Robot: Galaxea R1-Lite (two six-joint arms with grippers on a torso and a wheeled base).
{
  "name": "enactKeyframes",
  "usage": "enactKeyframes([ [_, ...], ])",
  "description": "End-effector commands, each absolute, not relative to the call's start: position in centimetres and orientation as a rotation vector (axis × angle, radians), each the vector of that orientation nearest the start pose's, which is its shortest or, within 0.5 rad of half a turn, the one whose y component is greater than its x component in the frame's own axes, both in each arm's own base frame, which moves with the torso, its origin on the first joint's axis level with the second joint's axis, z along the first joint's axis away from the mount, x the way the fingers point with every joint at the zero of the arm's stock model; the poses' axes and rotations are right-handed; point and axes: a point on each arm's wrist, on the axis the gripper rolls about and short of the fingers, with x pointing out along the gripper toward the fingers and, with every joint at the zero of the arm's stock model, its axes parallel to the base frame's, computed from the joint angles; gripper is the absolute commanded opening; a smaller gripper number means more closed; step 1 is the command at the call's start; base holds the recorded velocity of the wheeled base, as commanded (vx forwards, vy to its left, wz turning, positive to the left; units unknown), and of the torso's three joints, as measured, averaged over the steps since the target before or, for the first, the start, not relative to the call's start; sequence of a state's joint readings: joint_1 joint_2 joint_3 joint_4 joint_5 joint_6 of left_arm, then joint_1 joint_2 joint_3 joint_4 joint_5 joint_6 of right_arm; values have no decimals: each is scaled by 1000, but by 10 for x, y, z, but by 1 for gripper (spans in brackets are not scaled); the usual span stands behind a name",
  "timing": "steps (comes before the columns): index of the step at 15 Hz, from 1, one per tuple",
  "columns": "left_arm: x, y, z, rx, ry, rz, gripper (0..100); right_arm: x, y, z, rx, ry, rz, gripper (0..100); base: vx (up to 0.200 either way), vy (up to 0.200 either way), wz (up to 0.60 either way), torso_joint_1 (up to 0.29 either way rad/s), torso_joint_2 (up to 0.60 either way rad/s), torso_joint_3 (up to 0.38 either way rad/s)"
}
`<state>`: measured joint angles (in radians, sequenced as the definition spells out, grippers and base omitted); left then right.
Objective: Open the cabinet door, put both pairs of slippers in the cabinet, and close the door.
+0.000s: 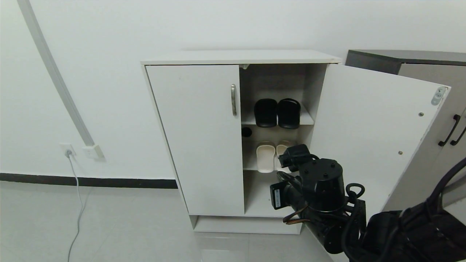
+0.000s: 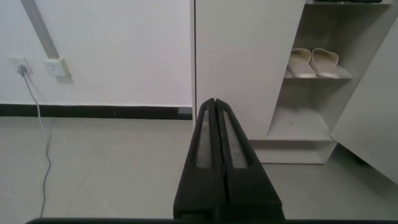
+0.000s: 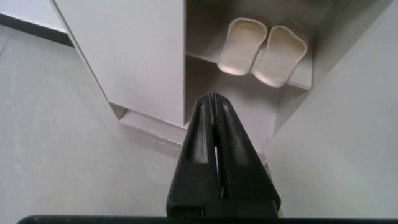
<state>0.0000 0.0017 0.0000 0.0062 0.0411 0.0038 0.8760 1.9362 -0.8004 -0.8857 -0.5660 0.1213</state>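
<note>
The right tool (image 3: 213, 106) has its two black fingers pressed together, gripping nothing. It hangs above the floor just in front of the open half of the white wooden cabinet (image 1: 196, 138), pointing toward the pair of cream plastic slippers (image 3: 264, 46). These lie side by side on the middle shelf. On the shelf above them sits the pair of black slippers (image 1: 277, 112), also side by side. The cabinet's right-hand door (image 1: 367, 127) stands swung wide open, while the left-hand door with its upright metal bar handle (image 1: 233, 100) is shut.

The left tool (image 2: 214, 109) is likewise closed on nothing and hangs over the pale tiled floor (image 1: 109, 225), farther out from the cabinet. A grey cupboard with black handles (image 1: 429, 65) stands behind the open door. A white wall socket (image 1: 67, 150) with a grey cable (image 1: 78, 196) is on the wall at the left.
</note>
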Motion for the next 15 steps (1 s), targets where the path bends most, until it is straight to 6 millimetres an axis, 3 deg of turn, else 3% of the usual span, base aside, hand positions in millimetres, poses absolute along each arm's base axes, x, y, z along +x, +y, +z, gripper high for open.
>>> enactKeyframes([
  [1, -23, 1, 75, 3, 8, 41, 0, 230, 258, 129, -46, 207, 297, 0, 0, 0, 0, 0, 0, 0],
  [8, -23, 1, 75, 3, 8, 41, 0, 230, 258, 128, -45, 210, 298, 0, 0, 0, 0, 0, 0, 0],
  [15, -23, 1, 75, 5, 8, 41, 0, 229, 257, 127, -50, 213, 297, 0, 0, 0, 0, 45, -362, -311],
])
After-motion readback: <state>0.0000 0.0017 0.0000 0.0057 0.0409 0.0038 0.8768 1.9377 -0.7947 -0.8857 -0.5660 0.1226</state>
